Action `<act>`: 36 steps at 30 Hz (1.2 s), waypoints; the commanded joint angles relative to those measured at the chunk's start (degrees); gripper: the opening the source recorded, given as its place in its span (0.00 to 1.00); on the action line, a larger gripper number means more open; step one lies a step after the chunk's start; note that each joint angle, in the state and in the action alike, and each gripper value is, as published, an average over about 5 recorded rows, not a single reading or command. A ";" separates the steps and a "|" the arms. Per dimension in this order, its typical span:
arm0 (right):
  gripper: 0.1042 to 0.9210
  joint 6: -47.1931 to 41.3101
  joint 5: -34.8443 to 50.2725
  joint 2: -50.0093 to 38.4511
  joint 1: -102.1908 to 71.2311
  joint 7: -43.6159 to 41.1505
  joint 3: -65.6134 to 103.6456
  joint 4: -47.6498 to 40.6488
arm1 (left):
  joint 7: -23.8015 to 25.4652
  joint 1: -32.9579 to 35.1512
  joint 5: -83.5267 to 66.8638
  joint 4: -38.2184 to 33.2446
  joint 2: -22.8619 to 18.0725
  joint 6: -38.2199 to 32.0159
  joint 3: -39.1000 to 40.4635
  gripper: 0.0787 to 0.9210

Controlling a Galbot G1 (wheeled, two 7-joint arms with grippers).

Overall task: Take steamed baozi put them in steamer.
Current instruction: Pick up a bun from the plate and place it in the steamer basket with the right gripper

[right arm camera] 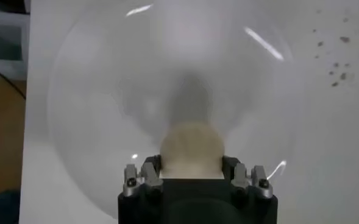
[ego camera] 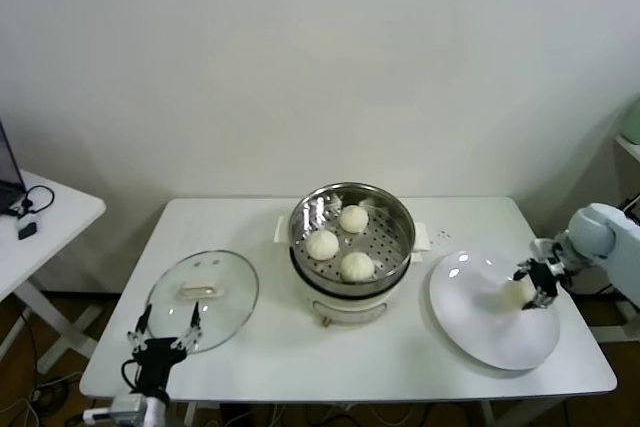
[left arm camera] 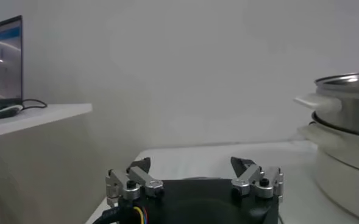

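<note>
The steamer (ego camera: 400,212) stands at the middle of the white table and holds three cream-white baozi (ego camera: 353,218), (ego camera: 322,244), (ego camera: 357,266). The fourth baozi (ego camera: 516,293) is on the flat white plate (ego camera: 480,332) at the right. My right gripper (ego camera: 536,283) is down at the plate, its jaws closed against both sides of that baozi. The right wrist view shows the baozi (right arm camera: 191,143) between the fingers of the right gripper (right arm camera: 191,163), over the plate (right arm camera: 106,91). My left gripper (ego camera: 165,325) is parked open and empty at the table's front left edge; it also shows in the left wrist view (left arm camera: 194,167).
A round glass lid (ego camera: 203,299) lies on the table left of the steamer, just beyond the left gripper. A white side table (ego camera: 60,217) with a laptop (left arm camera: 2,64) stands at the far left. The steamer's side (left arm camera: 350,103) shows in the left wrist view.
</note>
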 commanded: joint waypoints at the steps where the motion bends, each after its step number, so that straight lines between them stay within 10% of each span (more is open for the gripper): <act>1: 0.66 -5.95 25.42 3.65 31.25 0.31 -28.86 1.27 | 0.08 -0.08 0.04 -0.39 0.01 -0.09 0.35 0.88; 13: 0.66 -8.37 49.08 19.28 54.68 0.16 -55.07 0.85 | 0.51 -0.38 -0.05 -1.24 0.06 -0.77 1.10 0.88; 36: 0.66 -12.20 50.92 37.14 41.80 4.27 -52.29 -1.14 | 0.39 -0.38 -2.38 -1.60 1.26 -1.11 -0.96 0.88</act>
